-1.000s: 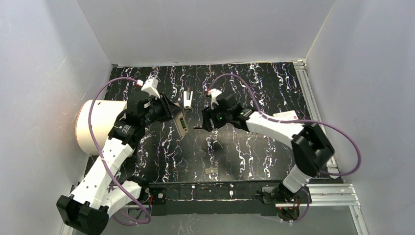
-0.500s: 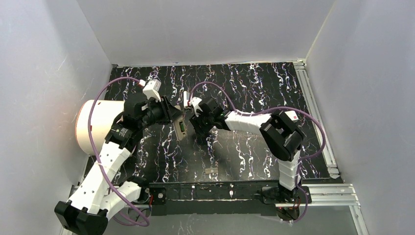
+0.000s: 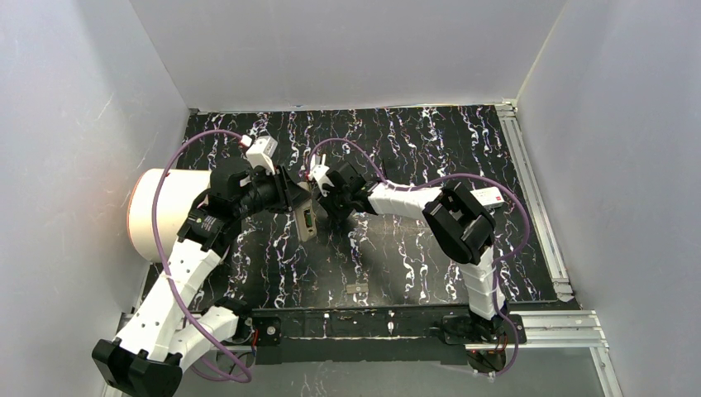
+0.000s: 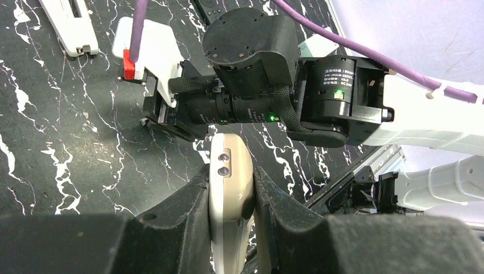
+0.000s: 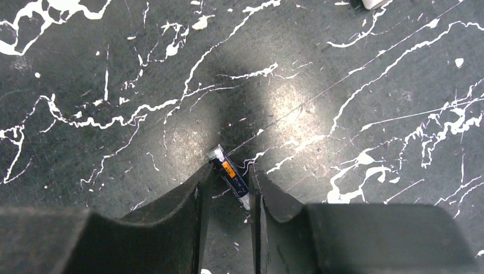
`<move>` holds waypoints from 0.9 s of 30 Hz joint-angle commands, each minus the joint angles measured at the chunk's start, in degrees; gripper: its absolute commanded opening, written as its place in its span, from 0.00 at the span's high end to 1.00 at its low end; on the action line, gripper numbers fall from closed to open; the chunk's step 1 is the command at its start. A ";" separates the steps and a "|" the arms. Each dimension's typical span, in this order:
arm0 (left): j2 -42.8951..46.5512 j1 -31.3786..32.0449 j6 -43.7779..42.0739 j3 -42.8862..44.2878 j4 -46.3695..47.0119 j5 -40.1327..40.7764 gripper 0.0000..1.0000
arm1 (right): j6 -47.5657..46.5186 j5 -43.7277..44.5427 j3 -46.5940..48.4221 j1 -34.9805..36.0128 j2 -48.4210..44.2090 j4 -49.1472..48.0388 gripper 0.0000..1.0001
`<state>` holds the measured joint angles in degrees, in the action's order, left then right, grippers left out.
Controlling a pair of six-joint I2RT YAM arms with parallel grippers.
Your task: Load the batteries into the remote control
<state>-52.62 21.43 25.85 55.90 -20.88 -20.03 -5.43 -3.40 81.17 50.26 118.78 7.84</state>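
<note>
Left hand (image 4: pixel 230 174) grips the beige remote control (image 4: pixel 229 197). Right hand (image 5: pixel 227 171) is narrow around a black battery (image 5: pixel 230 176), grip unclear.

Black table (image 3: pixel 413 265) veined with white, marble-style. Above it, a cream remote (image 4: pixel 230 188) and a black battery (image 5: pixel 229 174) with an orange band and silver tip. Purple cable (image 4: pixel 138 25); off-white cylinder (image 3: pixel 169 207), orange-tinged at its rim.

We see our left gripper (image 3: pixel 298 198) holding a slim beige plastic remote control (image 3: pixel 307 220) above the black white-veined tabletop (image 3: pixel 413 256), our right gripper (image 3: pixel 328 207) just beside it.
</note>
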 commanded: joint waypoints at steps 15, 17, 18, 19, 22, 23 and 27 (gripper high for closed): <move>1.52 -0.20 -1.84 2.90 -0.88 -0.03 1.00 | -0.75 7.97 2.99 3.01 3.13 9.39 0.86; 1.65 -0.22 -1.85 2.78 -1.05 0.43 1.00 | 1.21 9.57 2.90 3.03 2.61 8.55 0.90; 1.72 -0.25 -1.77 2.66 -0.98 0.65 1.00 | 2.53 10.82 2.74 3.04 2.05 7.99 0.91; 1.75 -0.24 -1.53 2.45 -0.66 0.81 1.00 | 3.93 12.49 2.35 3.04 1.35 7.25 0.92; 0.68 -0.24 0.24 2.07 2.12 0.02 1.00 | 9.23 16.08 0.77 2.67 -1.77 5.92 0.93; -0.03 -0.18 1.05 2.04 3.52 -0.89 1.00 | 11.19 17.16 -0.15 2.53 -3.31 5.42 0.93; -4.24 -0.24 5.41 1.63 11.55 -6.43 1.00 | 18.55 21.38 -5.10 1.34 -11.07 4.91 0.92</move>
<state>-53.69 21.43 27.16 56.31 -17.89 -20.97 4.19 11.38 79.57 52.95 116.31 12.34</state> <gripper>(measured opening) 0.242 0.173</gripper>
